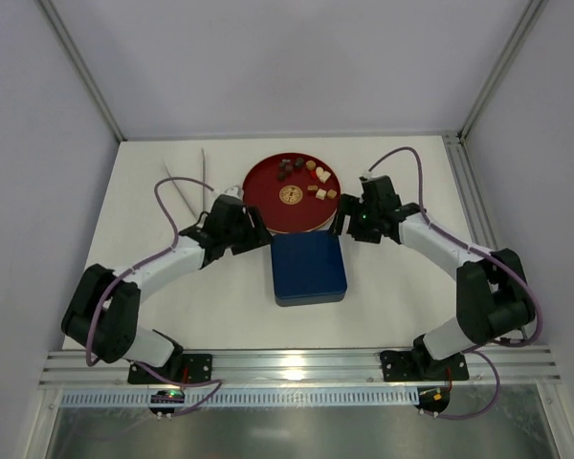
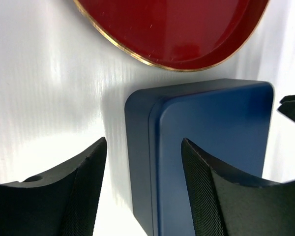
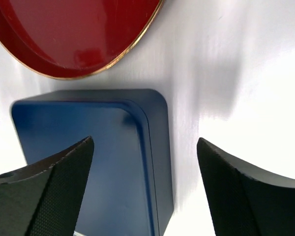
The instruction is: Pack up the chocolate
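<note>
We see the chocolate [image 1: 319,176] lying loose on the far half of a round red plate [image 1: 258,206] at the back middle of the desk [image 1: 220,306]: a few dark brown pieces to the left, tan and cream ones to the right. Just in front of the plate sits a navy blue square lid [image 1: 308,268], flat on the desk, close to the plate's near rim.

The left end effector [image 1: 256,237] is at the lid's far left corner. In its wrist view, it [image 2: 143,147] is spread wide with nothing between the fingers, one finger over bare desk and the other over the lid [image 2: 211,128].

The right end effector [image 1: 347,222] is at the far right corner. It [image 3: 145,145] is likewise wide apart and empty, straddling the lid's right edge [image 3: 98,142].
</note>
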`<state>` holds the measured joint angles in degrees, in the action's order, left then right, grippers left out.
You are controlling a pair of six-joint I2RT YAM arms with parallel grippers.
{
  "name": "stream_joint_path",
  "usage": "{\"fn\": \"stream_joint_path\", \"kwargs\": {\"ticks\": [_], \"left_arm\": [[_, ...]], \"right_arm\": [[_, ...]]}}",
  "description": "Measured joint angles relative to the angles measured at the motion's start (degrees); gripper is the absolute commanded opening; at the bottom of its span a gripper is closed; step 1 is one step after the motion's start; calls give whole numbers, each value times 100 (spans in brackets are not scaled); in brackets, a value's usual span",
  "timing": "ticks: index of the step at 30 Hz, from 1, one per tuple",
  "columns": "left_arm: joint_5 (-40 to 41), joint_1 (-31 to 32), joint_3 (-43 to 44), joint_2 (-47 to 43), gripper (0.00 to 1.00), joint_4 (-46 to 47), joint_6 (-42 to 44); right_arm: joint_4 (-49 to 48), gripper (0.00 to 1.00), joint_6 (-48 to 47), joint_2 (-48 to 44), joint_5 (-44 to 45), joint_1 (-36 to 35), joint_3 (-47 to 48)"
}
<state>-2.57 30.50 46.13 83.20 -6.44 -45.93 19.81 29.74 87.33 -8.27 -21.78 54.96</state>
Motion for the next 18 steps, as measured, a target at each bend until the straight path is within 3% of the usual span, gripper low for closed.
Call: {"fn": "stream_joint_path", "kwargs": {"ticks": [2, 3, 5, 9, 18], "left_arm": [[-50, -70, 310, -120, 65, -398, 162], [-68, -98, 503, -201, 78, -584, 258], [-109, -120, 839, -420, 78, -863, 400], [-177, -122, 1213, -1019, 80, -1287, 619], [-214, -122, 1255, -1895, 81, -2203, 890]], "right_arm": [[136, 93, -68, -201, 11, 155, 101], [199, 95, -96, -363, 20, 240, 162], [278, 100, -168, -782, 72, 376, 247], [431, 100, -334, -1849, 243, 501, 313], [1036, 100, -675, -3803, 1102, 590, 243]]}}
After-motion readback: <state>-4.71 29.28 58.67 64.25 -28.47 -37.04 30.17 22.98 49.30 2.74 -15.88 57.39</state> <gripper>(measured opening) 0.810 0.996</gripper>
